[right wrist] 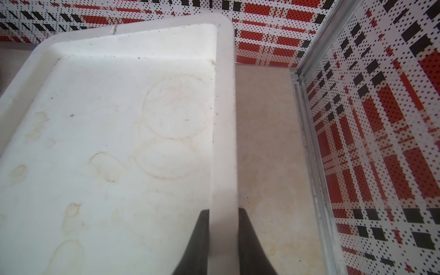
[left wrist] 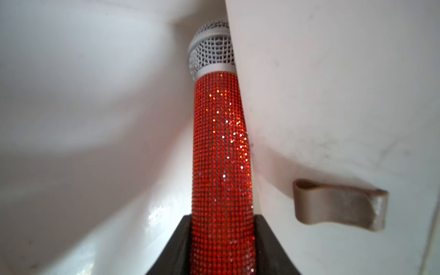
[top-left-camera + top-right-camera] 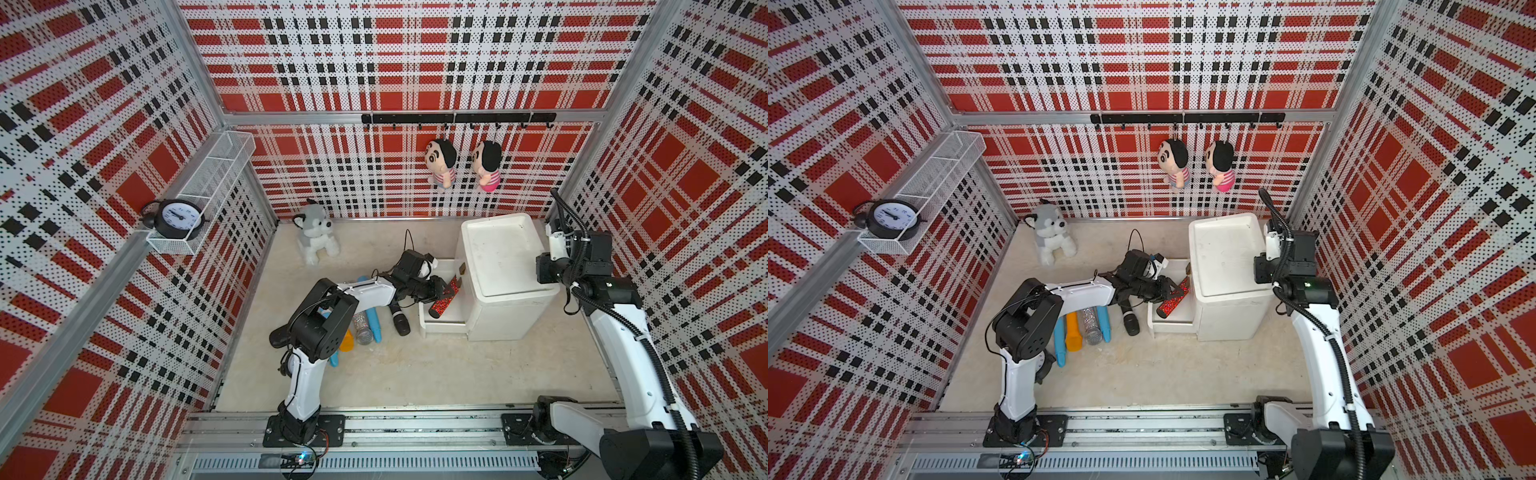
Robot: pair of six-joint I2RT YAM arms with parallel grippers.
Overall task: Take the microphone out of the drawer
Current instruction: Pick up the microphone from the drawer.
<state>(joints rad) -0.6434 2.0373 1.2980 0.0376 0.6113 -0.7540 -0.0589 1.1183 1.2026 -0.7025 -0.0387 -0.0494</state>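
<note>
A red glitter microphone with a silver mesh head lies slanted in the open white drawer of the white cabinet. My left gripper is shut on the microphone's red handle, one black finger on each side. The head end sits back under the cabinet front. My right gripper is shut on the raised rim of the cabinet's top, at its right edge.
On the floor left of the drawer lie a black microphone, a silver glitter one, blue ones and an orange one. A husky plush sits at the back. A brown pull tab sticks out above the drawer.
</note>
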